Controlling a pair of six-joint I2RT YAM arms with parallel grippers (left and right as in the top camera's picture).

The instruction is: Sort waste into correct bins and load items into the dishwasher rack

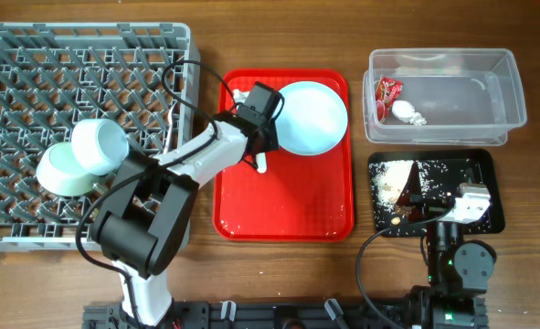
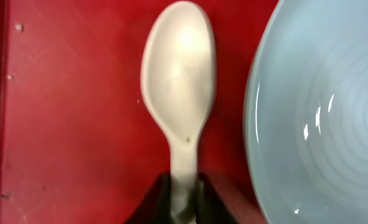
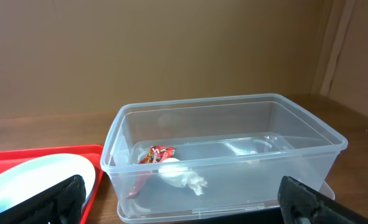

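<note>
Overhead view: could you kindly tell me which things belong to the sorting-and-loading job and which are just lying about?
Job: spoon, held by the left hand; plate; light blue bowl; pale green bowl; dishwasher rack; clear tub; wrapper; tissue; black tray; food scraps.
Lying about: red serving tray.

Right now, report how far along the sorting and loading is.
Done: wrapper and tissue in the clear tub, scraps on the black tray, light blue bowl and pale green bowl in the rack. In hand: left pincer closed on the spoon handle. Remaining: the spoon and the plate, on the red tray.
</note>
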